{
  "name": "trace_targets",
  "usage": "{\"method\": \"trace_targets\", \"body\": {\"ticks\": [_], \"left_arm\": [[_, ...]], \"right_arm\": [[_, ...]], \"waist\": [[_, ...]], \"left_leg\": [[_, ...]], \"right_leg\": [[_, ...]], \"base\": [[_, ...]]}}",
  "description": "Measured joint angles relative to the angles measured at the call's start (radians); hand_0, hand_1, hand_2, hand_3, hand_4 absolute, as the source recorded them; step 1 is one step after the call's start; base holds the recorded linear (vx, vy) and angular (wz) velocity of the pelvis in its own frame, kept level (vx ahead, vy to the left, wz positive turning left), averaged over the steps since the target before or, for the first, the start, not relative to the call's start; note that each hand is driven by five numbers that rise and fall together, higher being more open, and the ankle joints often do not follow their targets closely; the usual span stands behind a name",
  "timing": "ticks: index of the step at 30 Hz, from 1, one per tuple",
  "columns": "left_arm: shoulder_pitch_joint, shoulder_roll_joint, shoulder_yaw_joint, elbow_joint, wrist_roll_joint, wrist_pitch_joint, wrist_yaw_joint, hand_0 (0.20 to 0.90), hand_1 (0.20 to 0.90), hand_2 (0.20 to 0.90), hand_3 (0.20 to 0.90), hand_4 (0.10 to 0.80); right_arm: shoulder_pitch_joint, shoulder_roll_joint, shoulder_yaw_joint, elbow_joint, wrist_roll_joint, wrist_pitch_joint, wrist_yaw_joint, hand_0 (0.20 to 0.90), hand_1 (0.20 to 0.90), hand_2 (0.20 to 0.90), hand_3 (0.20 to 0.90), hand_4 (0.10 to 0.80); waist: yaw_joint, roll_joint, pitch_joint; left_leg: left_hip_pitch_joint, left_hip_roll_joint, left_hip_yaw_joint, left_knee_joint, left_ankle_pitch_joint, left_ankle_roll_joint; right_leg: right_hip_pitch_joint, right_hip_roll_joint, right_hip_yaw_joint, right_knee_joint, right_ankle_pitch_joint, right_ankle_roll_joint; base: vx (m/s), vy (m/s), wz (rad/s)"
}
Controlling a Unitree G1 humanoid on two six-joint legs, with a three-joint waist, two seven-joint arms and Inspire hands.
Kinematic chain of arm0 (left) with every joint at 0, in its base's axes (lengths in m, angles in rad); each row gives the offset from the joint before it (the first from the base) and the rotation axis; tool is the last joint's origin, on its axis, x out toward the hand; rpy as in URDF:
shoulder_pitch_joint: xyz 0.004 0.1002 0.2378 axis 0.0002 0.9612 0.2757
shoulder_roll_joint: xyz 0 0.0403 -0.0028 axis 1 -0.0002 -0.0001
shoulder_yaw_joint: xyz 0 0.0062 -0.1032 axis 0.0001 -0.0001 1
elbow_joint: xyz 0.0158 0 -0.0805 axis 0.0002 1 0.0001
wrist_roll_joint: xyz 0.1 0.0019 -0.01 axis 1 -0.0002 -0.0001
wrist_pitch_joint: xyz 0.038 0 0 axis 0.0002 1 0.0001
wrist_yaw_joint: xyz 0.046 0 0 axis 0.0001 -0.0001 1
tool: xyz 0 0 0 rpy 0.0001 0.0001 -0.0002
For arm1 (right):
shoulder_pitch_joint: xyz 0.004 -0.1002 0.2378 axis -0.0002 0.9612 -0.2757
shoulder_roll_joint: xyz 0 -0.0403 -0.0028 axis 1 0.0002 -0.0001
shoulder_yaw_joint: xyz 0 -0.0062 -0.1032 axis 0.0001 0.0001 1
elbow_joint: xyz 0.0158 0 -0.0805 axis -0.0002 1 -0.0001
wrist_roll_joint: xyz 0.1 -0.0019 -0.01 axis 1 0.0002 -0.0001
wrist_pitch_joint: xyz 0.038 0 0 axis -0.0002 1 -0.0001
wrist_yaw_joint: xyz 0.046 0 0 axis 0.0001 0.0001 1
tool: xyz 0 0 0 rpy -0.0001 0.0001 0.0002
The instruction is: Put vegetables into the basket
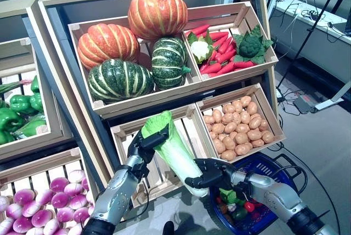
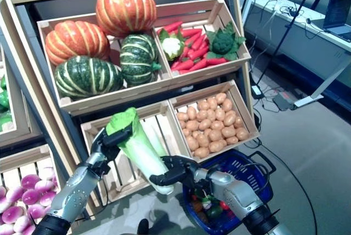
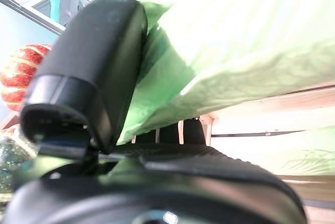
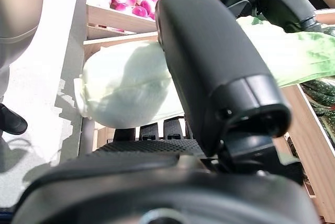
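A long pale green cabbage (image 1: 174,150) is held between both hands in front of the stand's lower crate. My left hand (image 1: 143,146) is shut on its leafy green top; the left wrist view shows the thumb (image 3: 99,67) pressed on the leaves (image 3: 225,51). My right hand (image 1: 211,173) is shut on its white lower end, seen in the right wrist view (image 4: 125,85). The blue basket (image 1: 269,169) stands on the floor at the lower right, just beside the right hand, with small red and green vegetables (image 1: 237,202) in it.
The wooden stand (image 1: 164,89) with slanted crates rises right behind the cabbage. A second stand (image 1: 33,136) is at the left. A desk with cables (image 1: 312,21) and tripod legs stand at the right, with grey floor (image 1: 323,141) between.
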Motion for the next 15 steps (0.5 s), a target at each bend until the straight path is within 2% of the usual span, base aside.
{"method": "trace_targets", "body": {"ticks": [5,12,15], "left_arm": [[0.0,-0.001,0.002,-0.008,-0.036,0.005,-0.021,0.9,0.9,0.9,0.9,0.8],[0.002,-0.001,0.005,-0.04,-0.065,0.025,-0.079,0.9,0.9,0.9,0.9,0.8],[0.006,-0.001,0.007,-0.051,-0.095,0.039,-0.106,0.9,0.9,0.9,0.9,0.8]], "right_arm": [[0.027,-0.003,-0.001,0.0,0.041,-0.003,-0.001,0.3,0.3,0.3,0.3,0.4],[0.087,0.003,-0.031,-0.001,0.082,-0.081,-0.032,0.3,0.3,0.3,0.3,0.4],[0.123,0.014,-0.089,-0.001,0.099,-0.131,-0.069,0.3,0.3,0.3,0.3,0.4]], "waist": [[0.0,0.0,0.0],[-0.004,0.0,0.0],[-0.006,0.0,0.0]], "left_leg": [[0.0,0.0,0.0,0.0,0.0,0.0],[-0.002,0.0,0.002,0.0,0.0,0.001],[-0.004,0.001,0.004,0.0,-0.001,0.001]], "right_leg": [[0.0,0.0,0.0,0.0,0.0,0.0],[0.0,0.002,0.026,-0.009,0.0,0.0],[-0.001,0.003,0.027,-0.013,0.001,0.0]], "base": [[0.0,-0.038,0.0],[-0.026,-0.05,-0.01],[-0.05,-0.064,-0.01]]}}
